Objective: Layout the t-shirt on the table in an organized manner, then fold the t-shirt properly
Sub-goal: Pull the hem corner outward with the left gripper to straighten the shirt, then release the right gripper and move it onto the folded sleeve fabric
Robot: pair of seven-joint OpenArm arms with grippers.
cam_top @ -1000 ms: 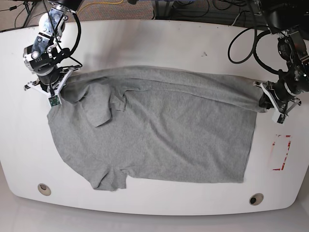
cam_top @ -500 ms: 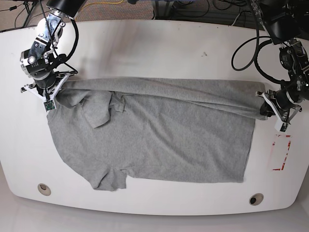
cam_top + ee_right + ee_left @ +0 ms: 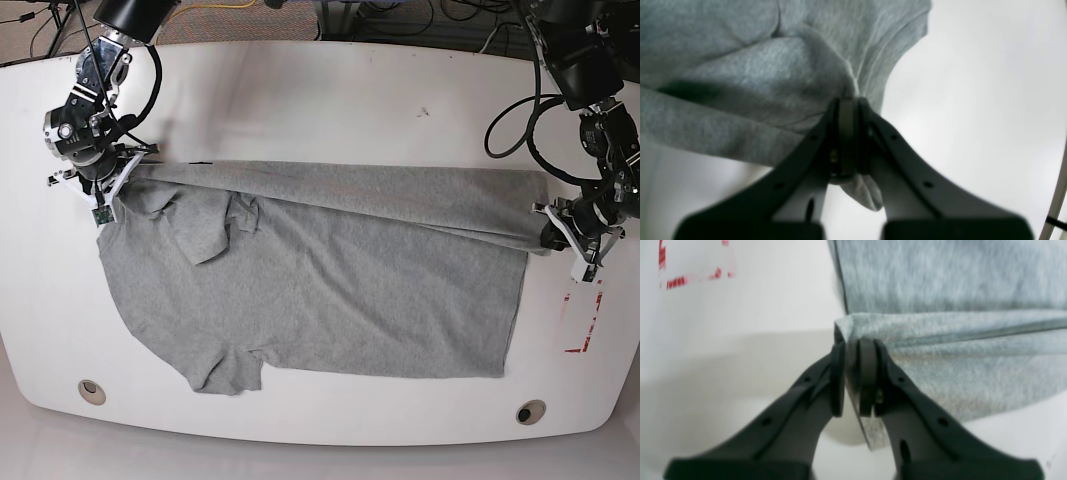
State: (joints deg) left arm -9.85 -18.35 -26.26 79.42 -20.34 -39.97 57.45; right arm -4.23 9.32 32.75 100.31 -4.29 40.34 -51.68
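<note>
White table (image 3: 320, 90), grey t-shirt (image 3: 330, 290) pinched by both end effectors

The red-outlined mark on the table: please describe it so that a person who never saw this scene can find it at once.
Start from the white table and follow the grey t-shirt to the end held by the left gripper. Just below that gripper, beside the shirt's straight hem, lies the red-outlined rectangle. It is the only red thing on the tabletop; the two grommet holes are round and grey.

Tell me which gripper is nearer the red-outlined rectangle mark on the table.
Left. The left gripper sits just above the red-outlined rectangle mark, clamping the t-shirt; the right gripper is across the table.
</note>
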